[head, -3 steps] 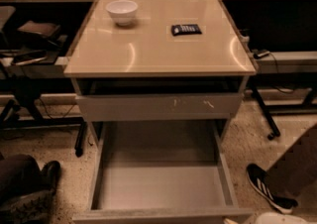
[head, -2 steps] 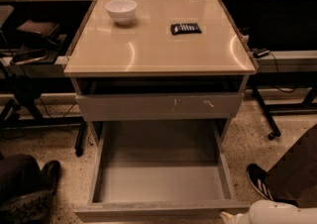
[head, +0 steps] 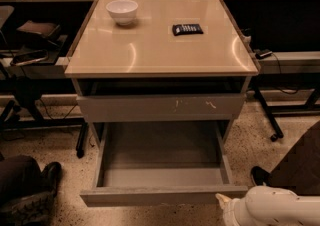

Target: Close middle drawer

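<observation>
- The middle drawer (head: 160,196) is pulled far out beneath the scratched drawer front (head: 160,108).
- The gripper (head: 234,209) sits low by the drawer's right front corner, perhaps touching it; I cannot tell whether it is open or closed.
- Best to press squarely on the plain front, nearer its middle, so the drawer slides straight.
</observation>
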Robot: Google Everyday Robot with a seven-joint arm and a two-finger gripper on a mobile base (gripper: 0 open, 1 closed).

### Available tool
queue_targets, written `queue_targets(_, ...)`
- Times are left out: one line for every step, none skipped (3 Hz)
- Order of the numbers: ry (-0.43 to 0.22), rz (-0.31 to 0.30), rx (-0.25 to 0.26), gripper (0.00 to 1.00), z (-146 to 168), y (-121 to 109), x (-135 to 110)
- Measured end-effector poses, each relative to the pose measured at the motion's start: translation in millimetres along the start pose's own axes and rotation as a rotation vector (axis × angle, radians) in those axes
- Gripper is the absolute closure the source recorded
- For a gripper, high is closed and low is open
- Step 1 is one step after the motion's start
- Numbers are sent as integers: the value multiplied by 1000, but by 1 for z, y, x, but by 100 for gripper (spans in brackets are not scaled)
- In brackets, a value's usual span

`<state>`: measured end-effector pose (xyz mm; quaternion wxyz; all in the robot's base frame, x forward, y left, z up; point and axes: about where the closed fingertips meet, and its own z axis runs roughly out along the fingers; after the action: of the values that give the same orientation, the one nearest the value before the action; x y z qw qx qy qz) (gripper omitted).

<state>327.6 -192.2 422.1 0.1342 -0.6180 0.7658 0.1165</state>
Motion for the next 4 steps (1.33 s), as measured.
queue_targets(0, 0, 0, 0, 0, 0, 0)
queue_targets(9, 14, 7, 0, 3, -7, 2)
queue_targets(9, 17, 26, 0, 0, -25, -2)
queue_targets(8, 13, 51, 0, -8, -50, -14)
